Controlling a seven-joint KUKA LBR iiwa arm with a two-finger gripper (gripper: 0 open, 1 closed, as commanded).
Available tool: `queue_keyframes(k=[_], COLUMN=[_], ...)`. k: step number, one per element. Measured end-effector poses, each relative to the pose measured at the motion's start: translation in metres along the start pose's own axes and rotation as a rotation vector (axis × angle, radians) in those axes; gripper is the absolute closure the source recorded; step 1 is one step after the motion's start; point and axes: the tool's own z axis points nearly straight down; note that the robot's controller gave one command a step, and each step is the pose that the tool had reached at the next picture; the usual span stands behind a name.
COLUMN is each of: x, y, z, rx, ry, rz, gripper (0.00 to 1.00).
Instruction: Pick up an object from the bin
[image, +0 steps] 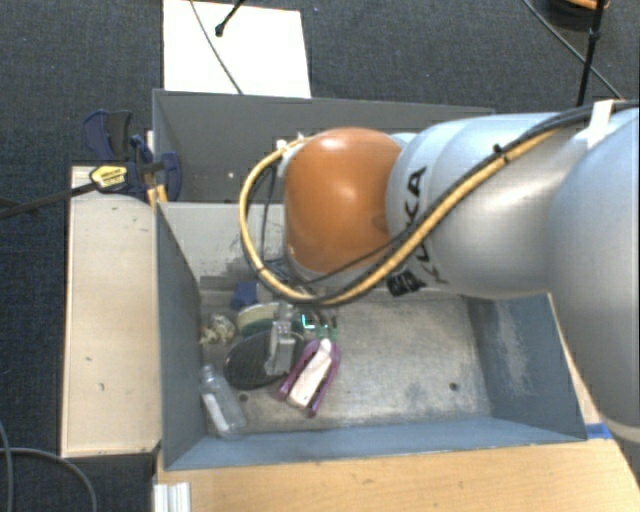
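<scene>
We see the gripper (284, 346) low in the left end of the bin (420, 370), at about 9 o'clock from the middle of the floor. Its upper part is hidden under the orange cover (335, 200) of the arm (520, 210). We cannot tell whether it stands wide or narrow, nor whether it holds anything.

Two things lie right against it. At its 4 o'clock is a purple-and-white packet (311, 376), lying flat and slanted, its upper end touching or just under the gripper. At its 8 o'clock lies a black disc (247, 364), flat on the floor, its right edge just beside the gripper. We cannot say which of the two the gripper is on.

Farther out, at 10 o'clock, a pale round piece (257, 316) lies just above the disc, and a small blue piece (243, 295) lies beyond it near the back wall. At 9 o'clock, near the left wall, is a small brass-coloured piece (214, 330). At 7 o'clock a clear bottle (219, 406) lies in the front left corner, apart from the disc. A yellow cable (258, 262) loops from the cover down toward the gripper.
</scene>
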Motion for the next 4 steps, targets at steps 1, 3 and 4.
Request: queue_keyframes(k=[1, 3, 4], x=[-0.045, -0.057, -0.053], y=[-0.021, -0.026, -0.026], z=[0.107, 0.115, 0.114], rx=[-0.007, -0.008, -0.009], ry=[-0.005, -0.010, -0.017], rz=[0.294, 0.293, 0.324], gripper=[0.00, 1.00, 1.00])
